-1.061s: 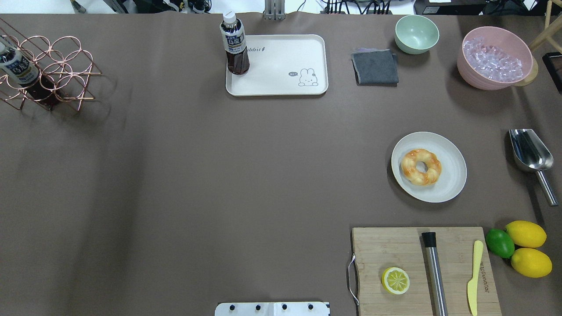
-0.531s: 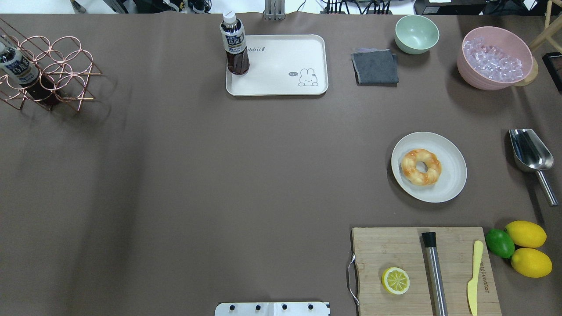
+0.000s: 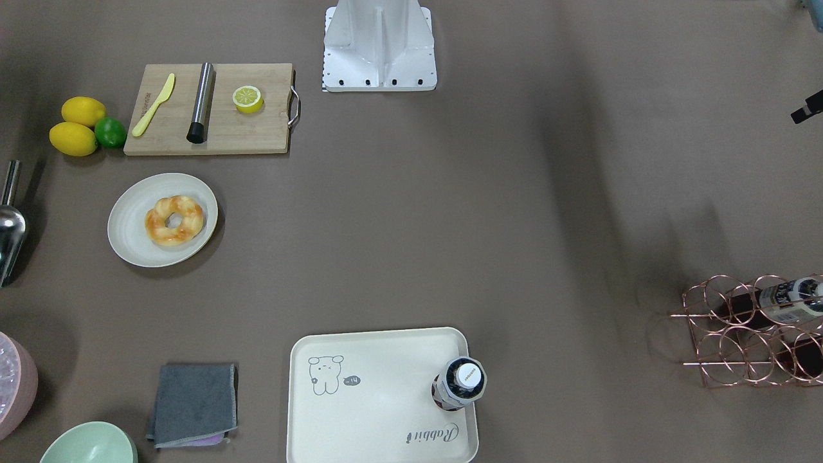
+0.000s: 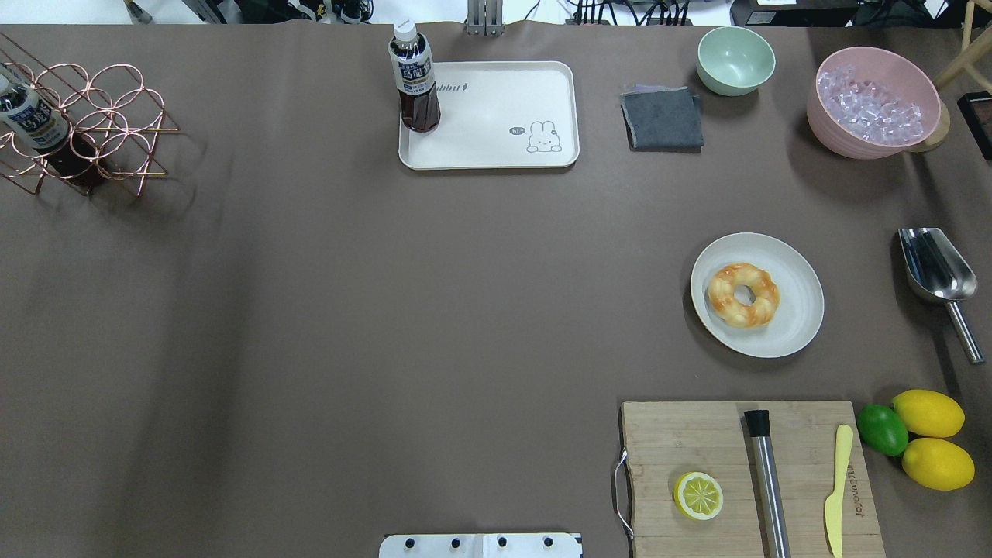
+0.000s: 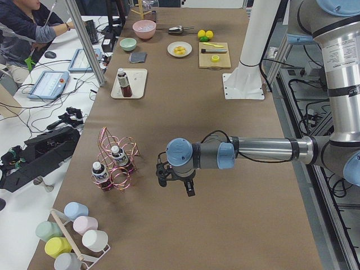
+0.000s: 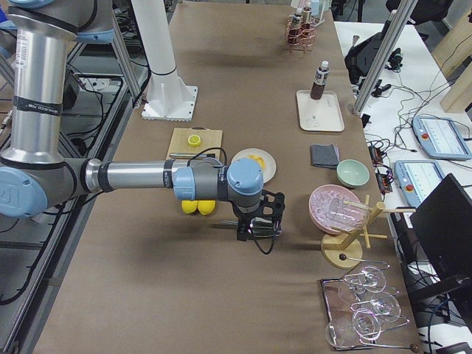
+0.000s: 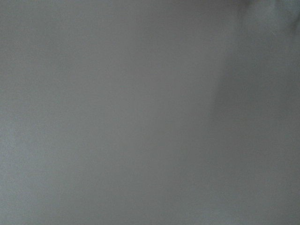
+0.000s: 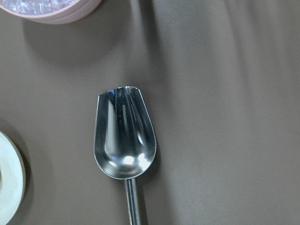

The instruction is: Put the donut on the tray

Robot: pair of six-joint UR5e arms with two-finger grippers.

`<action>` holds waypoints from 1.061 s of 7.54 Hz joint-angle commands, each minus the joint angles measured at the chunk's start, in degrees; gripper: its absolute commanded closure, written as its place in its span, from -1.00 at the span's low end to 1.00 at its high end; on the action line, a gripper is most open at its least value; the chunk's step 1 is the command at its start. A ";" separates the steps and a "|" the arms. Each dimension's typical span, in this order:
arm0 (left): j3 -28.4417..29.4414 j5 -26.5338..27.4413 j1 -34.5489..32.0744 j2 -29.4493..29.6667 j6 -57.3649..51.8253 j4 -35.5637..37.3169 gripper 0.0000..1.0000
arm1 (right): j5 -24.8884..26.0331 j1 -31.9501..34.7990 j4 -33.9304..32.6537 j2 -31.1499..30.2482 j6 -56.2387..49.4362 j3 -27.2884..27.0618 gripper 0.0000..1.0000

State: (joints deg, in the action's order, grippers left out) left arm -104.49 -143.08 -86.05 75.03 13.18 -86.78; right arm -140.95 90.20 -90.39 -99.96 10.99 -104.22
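The donut [image 4: 742, 294] lies on a round off-white plate [image 4: 794, 329] at the table's right; it also shows in the front view [image 3: 174, 220]. The cream tray [image 4: 496, 116] lies at the far middle edge, with a dark bottle [image 4: 415, 77] standing on its left corner. My left gripper [image 5: 177, 183] hovers over the table's left end, near the copper rack. My right gripper [image 6: 254, 228] hovers at the right end, past the plate. Both show only in the side views, and they are open.
A metal scoop [image 4: 934, 267] lies right of the plate, under the right wrist camera. A pink ice bowl [image 4: 872, 101], green bowl [image 4: 735, 60] and grey cloth [image 4: 663, 118] sit at the back right. A cutting board [image 4: 697, 442] with half a lemon lies front right.
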 commanded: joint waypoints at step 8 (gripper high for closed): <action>-0.01 0.00 0.00 0.02 0.09 0.03 -0.98 | 12.60 -30.31 38.16 5.12 51.90 6.65 -0.96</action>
State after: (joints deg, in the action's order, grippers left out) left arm -104.50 -143.12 -86.01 74.92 13.19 -86.83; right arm -132.78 66.14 -58.26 -96.84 54.57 -99.68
